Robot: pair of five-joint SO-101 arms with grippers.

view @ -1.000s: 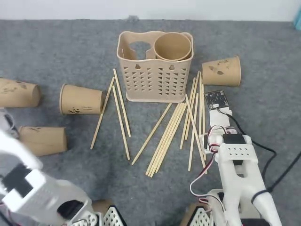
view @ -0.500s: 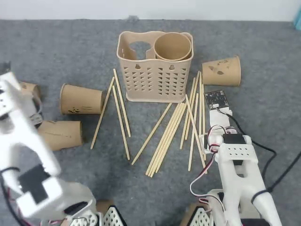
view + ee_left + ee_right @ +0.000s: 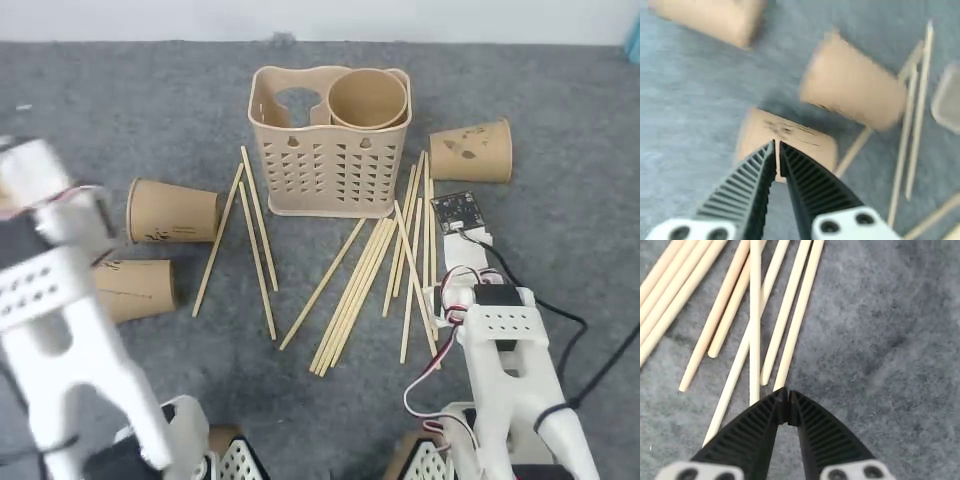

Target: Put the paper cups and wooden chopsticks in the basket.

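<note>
A beige slotted basket (image 3: 330, 175) stands upright at upper centre, with a brown paper cup (image 3: 368, 98) upright in its right compartment. A second cup (image 3: 472, 151) lies on its side right of the basket. A third cup (image 3: 172, 211) and a fourth cup (image 3: 135, 288) lie on their sides at middle left. Pale wooden chopsticks (image 3: 355, 285) lie fanned below the basket, with a smaller bunch (image 3: 250, 225) at its left.

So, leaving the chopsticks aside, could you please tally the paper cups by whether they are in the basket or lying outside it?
Upright in the basket: 1 paper cup
Lying on the table: 4, one right of the basket, two left of it, one farther left
Total: 5
</note>
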